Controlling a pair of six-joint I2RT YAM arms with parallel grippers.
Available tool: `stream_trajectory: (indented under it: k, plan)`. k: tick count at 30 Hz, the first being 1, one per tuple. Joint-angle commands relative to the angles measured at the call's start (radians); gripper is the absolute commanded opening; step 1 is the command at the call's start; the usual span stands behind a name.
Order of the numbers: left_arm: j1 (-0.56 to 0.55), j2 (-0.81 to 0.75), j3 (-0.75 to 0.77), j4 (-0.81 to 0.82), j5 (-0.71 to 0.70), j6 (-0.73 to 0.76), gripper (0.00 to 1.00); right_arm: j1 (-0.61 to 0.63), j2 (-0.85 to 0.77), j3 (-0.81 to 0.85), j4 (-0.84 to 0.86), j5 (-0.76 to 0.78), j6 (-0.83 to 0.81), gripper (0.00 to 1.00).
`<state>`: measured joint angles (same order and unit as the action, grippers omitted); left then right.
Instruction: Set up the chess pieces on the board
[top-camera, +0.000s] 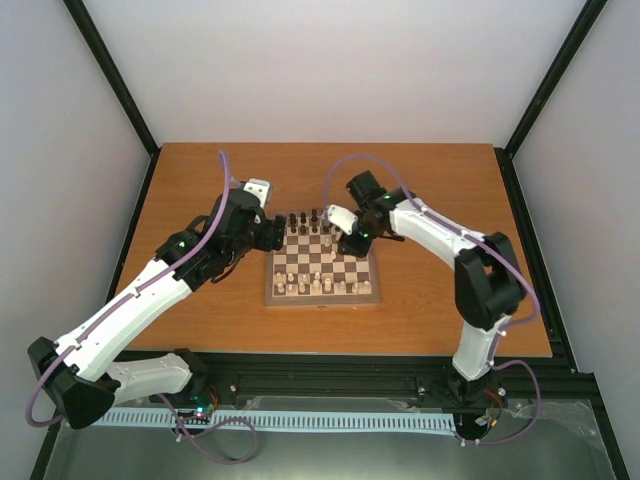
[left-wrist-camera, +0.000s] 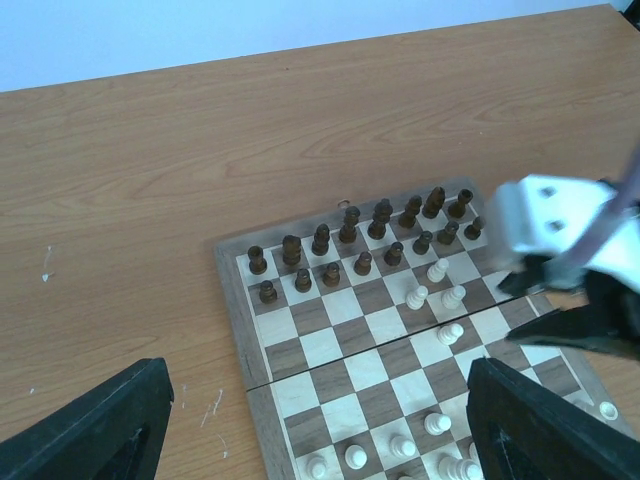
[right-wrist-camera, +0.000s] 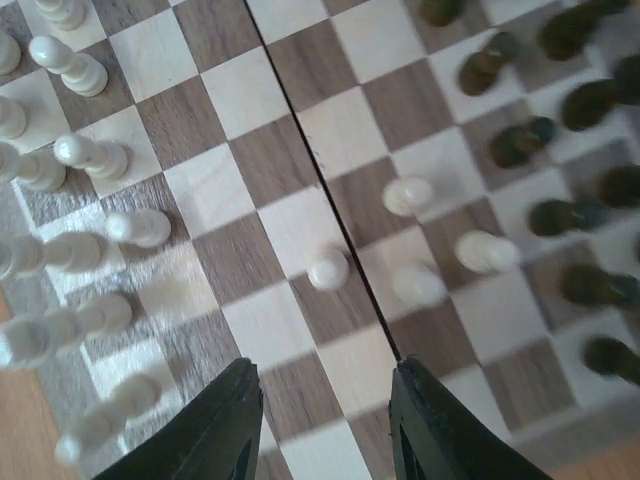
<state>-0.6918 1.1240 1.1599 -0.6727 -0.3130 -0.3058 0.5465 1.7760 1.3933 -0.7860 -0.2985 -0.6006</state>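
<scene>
The board (top-camera: 371, 297) lies mid-table between both arms. Dark brown chess pieces (left-wrist-camera: 350, 228) stand in two rows along its far side. Cream chess pieces (right-wrist-camera: 80, 158) crowd the near side, and a few stand loose in the middle. My right gripper (right-wrist-camera: 320, 425) hangs open above the board's right half with nothing between its fingers; a cream pawn (right-wrist-camera: 328, 268) stands just ahead of them, free of both. My left gripper (left-wrist-camera: 320, 440) is wide open over the board's left edge, holding nothing.
The wooden table (top-camera: 430, 180) stretches around the board, with black frame rails at its edges. The right arm's white wrist (left-wrist-camera: 548, 222) reaches into the left wrist view above the board's far right squares. Three more cream pawns (right-wrist-camera: 408, 195) stand near the dark rows.
</scene>
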Motion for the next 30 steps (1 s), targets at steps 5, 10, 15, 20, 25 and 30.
stream_trajectory:
  k: [5,10,15,20,25,30]
  plan:
    - [0.005,-0.016,0.003,0.008,-0.023,0.024,0.83,0.079,0.173,0.137,-0.031,0.062,0.045,0.40]
    - [0.005,-0.016,0.005,0.008,-0.016,0.025,0.82,0.082,0.215,0.176,-0.037,0.083,0.060,0.41]
    - [0.007,-0.016,0.004,0.007,-0.008,0.026,0.83,0.085,0.240,0.190,-0.054,0.062,0.061,0.40]
    - [0.006,-0.014,0.005,0.008,-0.005,0.027,0.83,0.093,0.251,0.183,-0.070,0.057,0.058,0.40]
    - [0.008,-0.013,0.005,0.007,0.000,0.028,0.83,0.097,0.254,0.171,-0.068,0.064,0.060,0.38]
    - [0.009,-0.011,0.005,0.008,0.001,0.028,0.83,0.098,0.258,0.171,-0.068,0.057,0.062,0.24]
